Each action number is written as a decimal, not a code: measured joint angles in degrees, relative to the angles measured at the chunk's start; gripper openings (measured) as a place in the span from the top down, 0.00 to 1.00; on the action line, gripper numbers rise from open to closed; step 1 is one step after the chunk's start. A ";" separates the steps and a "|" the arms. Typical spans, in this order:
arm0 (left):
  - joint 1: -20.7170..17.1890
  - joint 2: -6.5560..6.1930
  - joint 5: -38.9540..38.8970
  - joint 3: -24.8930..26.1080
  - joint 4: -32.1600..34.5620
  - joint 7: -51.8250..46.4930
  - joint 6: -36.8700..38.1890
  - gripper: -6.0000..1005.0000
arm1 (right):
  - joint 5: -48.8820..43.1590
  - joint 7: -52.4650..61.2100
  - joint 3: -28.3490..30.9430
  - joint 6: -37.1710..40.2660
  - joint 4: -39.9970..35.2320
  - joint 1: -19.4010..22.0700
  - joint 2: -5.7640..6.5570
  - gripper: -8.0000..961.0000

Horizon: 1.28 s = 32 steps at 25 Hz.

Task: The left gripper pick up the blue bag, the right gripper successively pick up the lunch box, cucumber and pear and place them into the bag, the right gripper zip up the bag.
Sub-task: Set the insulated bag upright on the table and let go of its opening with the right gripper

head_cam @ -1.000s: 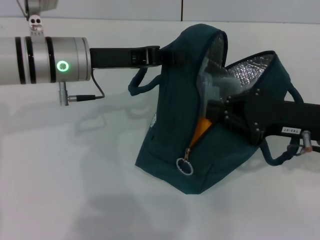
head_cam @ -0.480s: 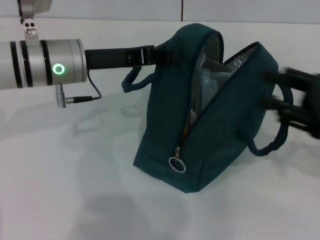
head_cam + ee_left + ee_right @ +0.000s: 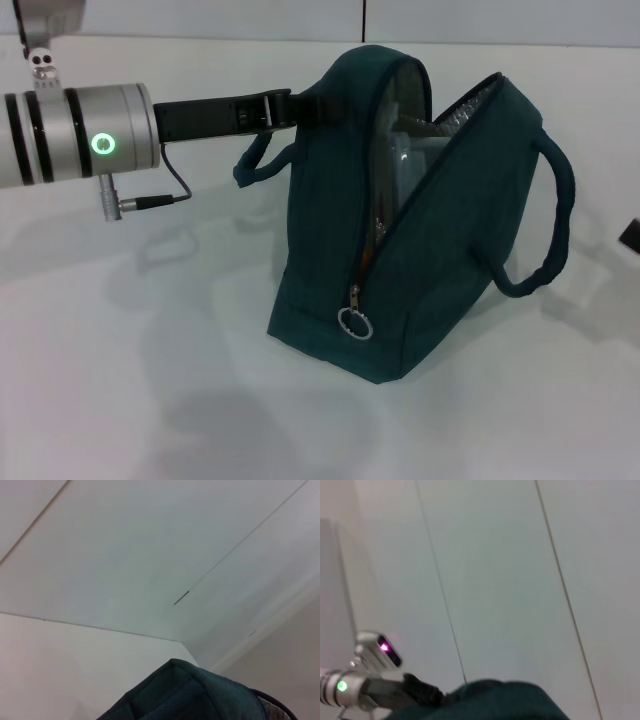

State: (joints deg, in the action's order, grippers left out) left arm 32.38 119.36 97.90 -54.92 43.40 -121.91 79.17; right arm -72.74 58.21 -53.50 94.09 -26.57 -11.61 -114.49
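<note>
**Blue bag stands half-open on the worktop**

The blue bag (image 3: 420, 250) sits on the white worktop (image 3: 150, 400), its top gaping and the zip ring (image 3: 354, 323) low on the near corner. The left gripper (image 3: 300, 105) reaches in from the left, its fingers clamped on the bag's upper edge. Inside, a clear lunch box (image 3: 408, 165) shows. The right gripper is out of sight.
</note>
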 joint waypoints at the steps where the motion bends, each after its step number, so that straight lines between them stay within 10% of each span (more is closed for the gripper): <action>1: 0.02 0.00 0.03 -0.01 0.00 0.01 0.00 0.93 | -0.55 -0.37 -0.10 -1.52 1.23 -1.12 -0.05 0.19; 16: -1.16 0.00 0.12 0.02 -1.37 1.43 -0.07 0.93 | -2.04 -0.46 -8.64 -20.16 4.43 -14.07 -1.40 0.18; 32: -7.82 -0.12 -2.98 0.85 -1.48 4.42 0.46 0.93 | 26.69 -9.68 -8.67 -5.09 1.56 -12.75 -0.81 0.79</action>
State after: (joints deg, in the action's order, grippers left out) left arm 24.56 119.24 94.91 -54.08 41.91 -117.49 79.63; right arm -46.04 48.53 -62.17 89.00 -25.01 -24.36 -115.30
